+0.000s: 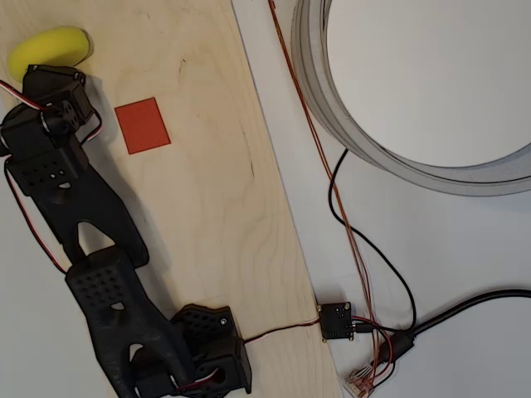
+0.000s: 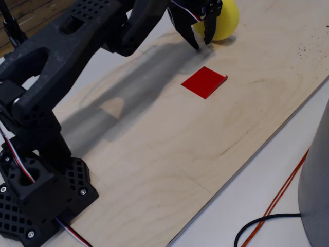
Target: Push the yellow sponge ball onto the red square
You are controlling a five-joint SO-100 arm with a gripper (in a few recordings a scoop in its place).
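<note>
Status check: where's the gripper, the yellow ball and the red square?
Gripper shut, right beside yellow sponge ball. Ball off red square. Bare board between them.

We see a bright yellow sponge ball (image 1: 48, 50), a plain red square (image 1: 143, 125), a black arm (image 1: 75, 207), a pale wood-grain board (image 1: 216, 207) and a white table (image 1: 431, 249) with 2 orange wires (image 1: 311, 133).

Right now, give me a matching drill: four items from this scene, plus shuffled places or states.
Items:
1. yellow sponge ball
2. red square
3. gripper
4. small circuit board

Places/states:
A. off the plank, wired, on the white surface
B. flat on the plank, bare
C. at the ball, tips down
D. far plank corner, beyond the gripper

Pairs: 1-D, 2-B, 3-C, 4-A
</note>
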